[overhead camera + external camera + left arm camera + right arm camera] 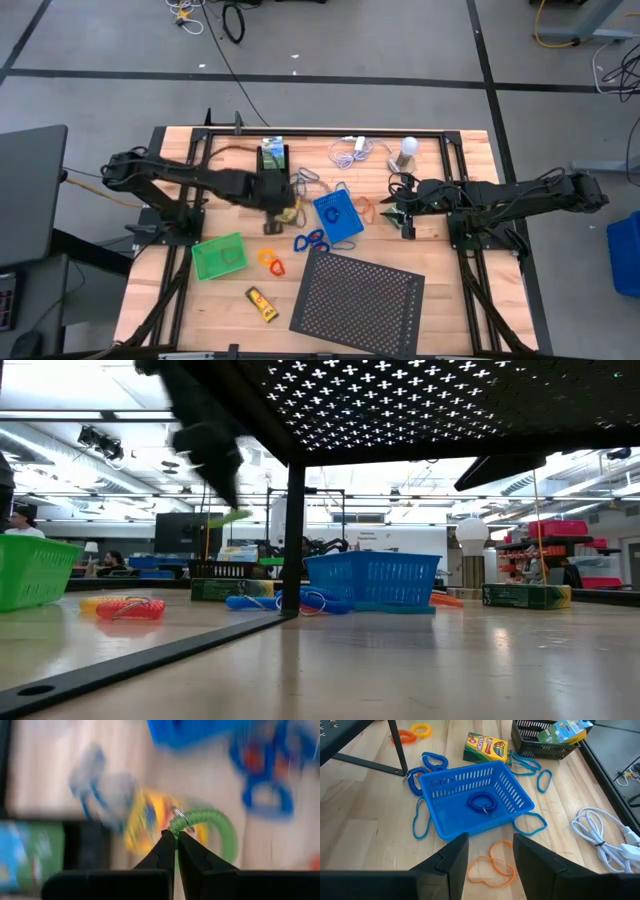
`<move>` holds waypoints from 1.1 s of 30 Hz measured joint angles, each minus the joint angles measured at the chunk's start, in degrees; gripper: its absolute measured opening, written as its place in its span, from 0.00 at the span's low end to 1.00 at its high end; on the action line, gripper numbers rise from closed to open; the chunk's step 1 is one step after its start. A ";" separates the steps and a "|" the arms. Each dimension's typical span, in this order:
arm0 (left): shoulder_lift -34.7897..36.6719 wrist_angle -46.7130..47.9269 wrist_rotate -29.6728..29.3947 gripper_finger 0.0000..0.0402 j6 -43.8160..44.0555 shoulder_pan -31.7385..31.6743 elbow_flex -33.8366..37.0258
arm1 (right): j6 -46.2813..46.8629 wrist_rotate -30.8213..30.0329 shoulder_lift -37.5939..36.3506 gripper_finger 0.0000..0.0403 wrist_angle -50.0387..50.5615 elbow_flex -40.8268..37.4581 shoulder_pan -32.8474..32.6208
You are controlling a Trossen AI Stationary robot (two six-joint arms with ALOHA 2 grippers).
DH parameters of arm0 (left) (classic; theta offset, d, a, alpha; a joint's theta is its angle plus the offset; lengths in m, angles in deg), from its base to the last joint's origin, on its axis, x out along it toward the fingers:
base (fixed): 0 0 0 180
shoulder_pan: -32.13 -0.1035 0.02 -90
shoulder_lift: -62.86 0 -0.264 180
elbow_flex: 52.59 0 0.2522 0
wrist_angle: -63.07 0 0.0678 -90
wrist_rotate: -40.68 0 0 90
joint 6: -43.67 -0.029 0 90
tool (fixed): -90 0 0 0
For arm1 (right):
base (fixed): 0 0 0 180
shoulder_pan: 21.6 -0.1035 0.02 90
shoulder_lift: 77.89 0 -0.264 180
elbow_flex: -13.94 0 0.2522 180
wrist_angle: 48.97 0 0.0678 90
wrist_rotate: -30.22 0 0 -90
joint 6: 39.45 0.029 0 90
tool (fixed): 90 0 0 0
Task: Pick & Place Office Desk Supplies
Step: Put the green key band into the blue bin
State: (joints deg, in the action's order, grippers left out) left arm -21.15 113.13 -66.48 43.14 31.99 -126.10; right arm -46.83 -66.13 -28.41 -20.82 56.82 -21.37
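Now left hand (pixel 176 836) on green coil (pixel 215 822)

Wooden table (pixel 470 310) carries green tray (pixel 219 257), blue tray (pixel 337 217), perforated sheet (pixel 357 297)

My two arms were dark, jointed and slim, with cabling along their links. My left gripper (pixel 176 840) ended in black, tapering pointed fingers; my right gripper (pixel 490 857) wore the same kind.
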 joint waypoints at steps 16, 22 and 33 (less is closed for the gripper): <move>-15.42 -22.27 21.22 0.02 -15.83 -12.77 -5.34 | -0.85 -0.84 0.02 0.41 -0.22 0.00 0.02; -18.93 -19.98 21.83 0.03 -18.32 -11.81 -9.34 | -0.44 -1.03 0.00 0.41 -0.06 0.00 0.02; -18.91 -20.40 23.10 0.47 -18.58 -11.79 -9.79 | -0.43 -1.04 0.02 0.41 0.46 0.00 0.02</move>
State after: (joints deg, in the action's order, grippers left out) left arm -40.06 92.73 -43.38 24.57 20.20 -135.89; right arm -47.27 -67.17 -28.39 -20.36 56.82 -21.35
